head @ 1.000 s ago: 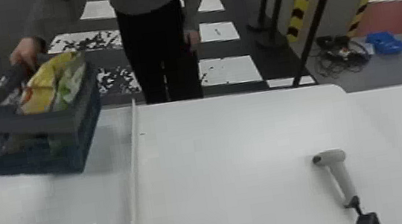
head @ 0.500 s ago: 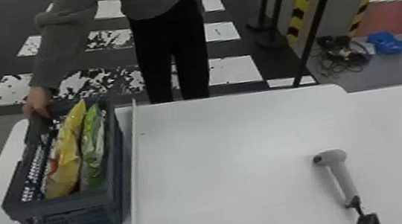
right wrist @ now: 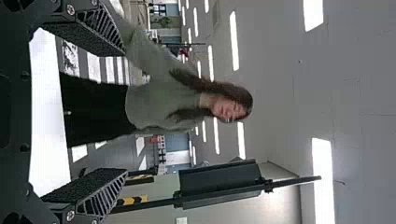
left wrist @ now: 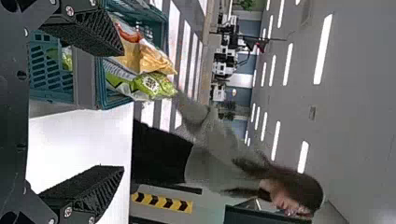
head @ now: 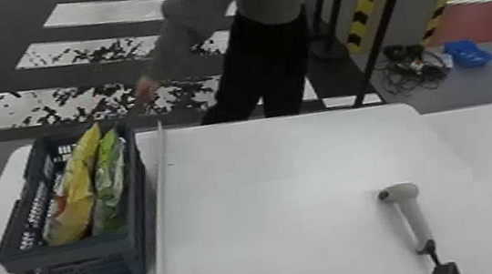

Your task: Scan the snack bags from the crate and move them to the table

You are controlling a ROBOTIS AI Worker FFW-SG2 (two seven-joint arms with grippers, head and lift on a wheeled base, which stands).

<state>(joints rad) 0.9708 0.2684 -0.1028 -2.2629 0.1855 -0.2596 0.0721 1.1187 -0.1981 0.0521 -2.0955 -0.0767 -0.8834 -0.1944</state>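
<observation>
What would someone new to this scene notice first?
The eye probably goes first to the dark crate at the table's left, with a yellow snack bag and a green one standing side by side in it. Next would likely be the pale handheld scanner, lying alone toward the right of the white table.

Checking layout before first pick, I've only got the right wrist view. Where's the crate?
Observer: On the left part of the table, left of the white strip. That's the crate in the head view.
Operator: Contents?
Observer: A yellow bag and a green bag, side by side, yellow on the left.
Operator: Scanner?
Observer: The scanner lies on the table, right of the strip, cord end toward the robot.
</observation>
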